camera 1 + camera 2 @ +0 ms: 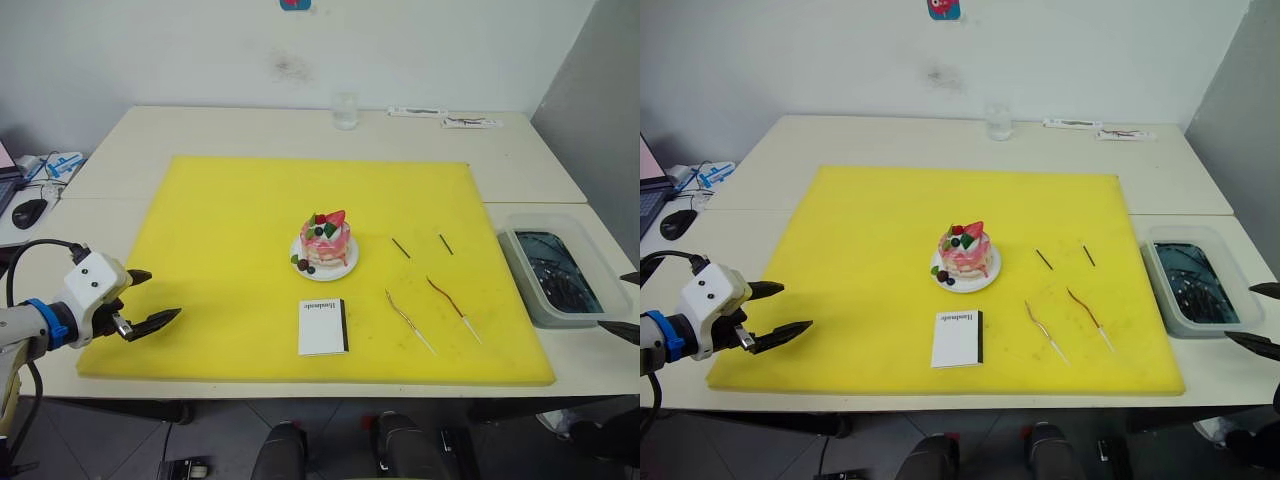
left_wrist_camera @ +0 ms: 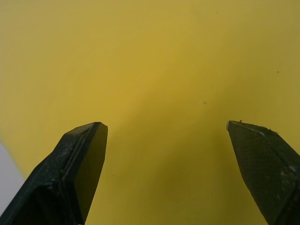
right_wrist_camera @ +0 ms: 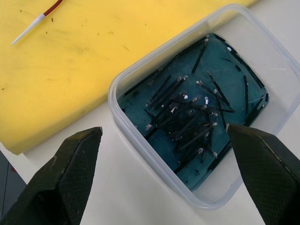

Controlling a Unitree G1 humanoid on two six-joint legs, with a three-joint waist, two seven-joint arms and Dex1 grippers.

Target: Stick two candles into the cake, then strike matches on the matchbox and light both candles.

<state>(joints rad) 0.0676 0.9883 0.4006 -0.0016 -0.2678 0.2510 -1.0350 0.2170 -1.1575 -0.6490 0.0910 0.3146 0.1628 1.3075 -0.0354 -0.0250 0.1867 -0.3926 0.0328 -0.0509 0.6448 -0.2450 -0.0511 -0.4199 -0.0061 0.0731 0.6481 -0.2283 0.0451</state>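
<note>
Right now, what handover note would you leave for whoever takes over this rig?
Left hand: open, empty, over the yellow mat's left edge.
Right hand: open, empty, over a clear tub of spent sticks right of the mat.
Cake mid-mat, no candles in it. Matchbox lies in front of it. Both candles lie flat front-right; two matches behind them.
Done: nothing. Left: stick in both candles, strike, light.

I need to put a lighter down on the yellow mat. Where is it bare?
Bare: the mat's whole left half, from the left gripper to the cake, and the strip behind the cake. Crowded: front right, with matchbox, candles, matches.
</note>
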